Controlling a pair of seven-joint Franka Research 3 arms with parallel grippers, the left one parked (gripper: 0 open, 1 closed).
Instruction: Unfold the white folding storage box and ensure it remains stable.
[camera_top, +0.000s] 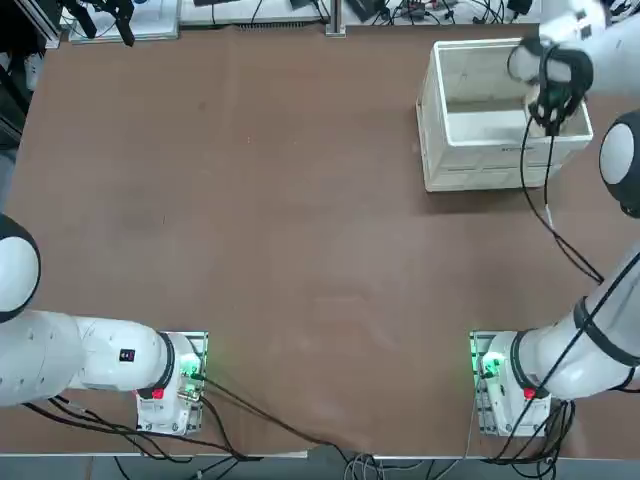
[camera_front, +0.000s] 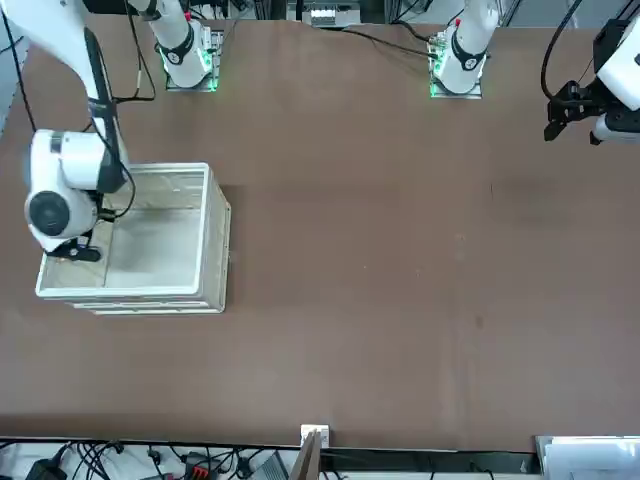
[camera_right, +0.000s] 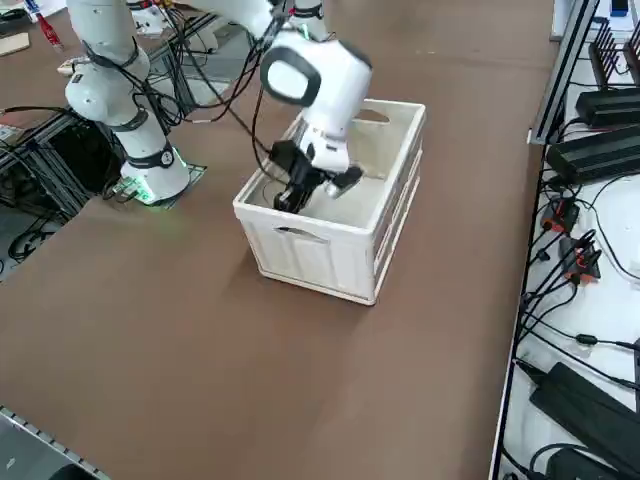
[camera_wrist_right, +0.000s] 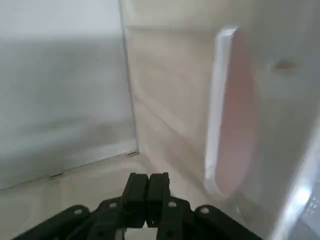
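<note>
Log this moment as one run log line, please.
stage: box unfolded, walls up | white folding storage box: upright on table | right gripper: shut, empty, inside box near handle-cutout wall

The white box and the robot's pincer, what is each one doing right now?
white folding storage box: unfolded, walls standing up, open at the top, resting on the table.
right pincer: shut, holding nothing, reaching down inside the box near a short wall with the oval handle hole.
</note>
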